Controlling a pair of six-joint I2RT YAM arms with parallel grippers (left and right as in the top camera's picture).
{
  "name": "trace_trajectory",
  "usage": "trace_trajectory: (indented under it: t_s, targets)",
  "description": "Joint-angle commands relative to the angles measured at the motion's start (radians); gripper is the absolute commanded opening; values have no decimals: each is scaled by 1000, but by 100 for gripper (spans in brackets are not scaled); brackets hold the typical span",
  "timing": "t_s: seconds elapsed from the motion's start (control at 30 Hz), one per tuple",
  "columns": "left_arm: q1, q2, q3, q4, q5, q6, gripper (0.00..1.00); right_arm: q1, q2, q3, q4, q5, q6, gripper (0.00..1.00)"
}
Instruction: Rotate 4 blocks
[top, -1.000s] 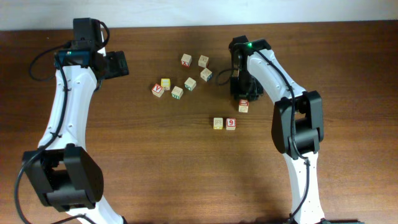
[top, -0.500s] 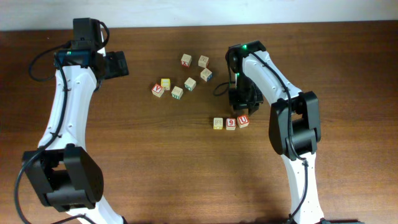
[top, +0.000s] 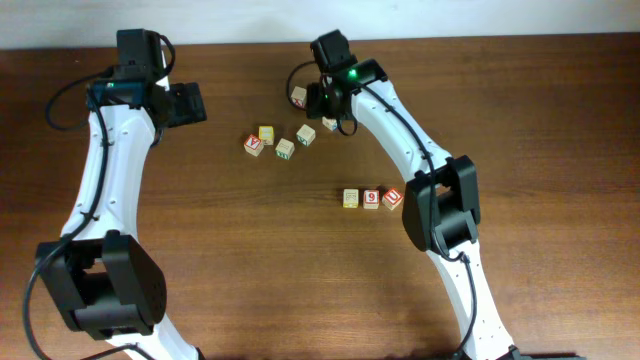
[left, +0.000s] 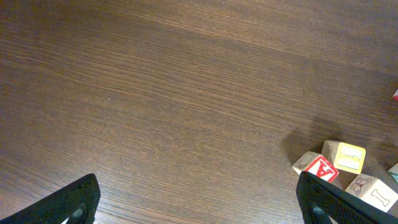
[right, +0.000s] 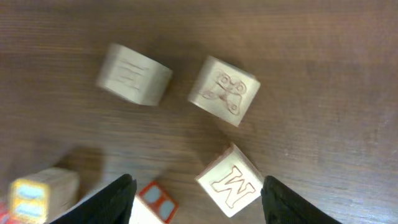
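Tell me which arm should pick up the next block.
Right. The right gripper hangs open directly over the back blocks; the left gripper sits off to the side over bare table.

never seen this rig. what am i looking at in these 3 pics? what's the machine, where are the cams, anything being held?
Two white robot arms stand at a brown wooden table, each ending in a two-finger gripper. The wide picture comes from a fixed camera overhead. The other two come from cameras on the wrists, so the dark shapes in their bottom corners are that arm's own fingers.

Small wooden alphabet cubes lie on the table: a row of three cubes and a loose group farther back, including a red "A" cube.

The left gripper sits off to the side, open and empty. The right gripper hovers over the back cubes, among them a "W" cube, with its jaws apart and nothing held.
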Motion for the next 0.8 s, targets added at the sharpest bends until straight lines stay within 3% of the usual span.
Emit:
trace_trajectory:
  t_s: [0.0,0.07,0.13,0.27,0.33,0.4,0.43,0.47,0.53,0.63,0.7,0.77]
  targets:
    - [2,0,13,1,3,-13,99,-1,16,1,-43,57,192,65]
    - [2,0,13,1,3,-13,99,0,45,0,-35,56,261,57]
    - [2,0,13,1,3,-13,99,0,49,0,-15,57,262,56]
    - [2,0,13,1,3,-13,99,4,51,-34,33,92,262,47]
    - [2,0,13,1,3,-13,99,4,51,-45,40,95,243,31]
    - [2,0,13,1,3,-13,99,4,48,-44,11,93,220,28]
    - [2,0,13,1,3,-13,99,2,46,-35,2,71,136,16]
    - [2,0,13,1,3,-13,99,2,18,-34,-6,18,42,11]
    - [2,0,13,1,3,-13,99,3,-96,-34,-71,-90,-100,13]
    - [2,0,13,1,3,-13,99,25,-236,-36,-451,-114,-135,14]
    - [2,0,13,1,3,-13,99,92,-230,-124,-494,-108,-100,15]
    - [2,0,13,1,3,-13,99,151,-230,-304,-394,-105,-13,15]
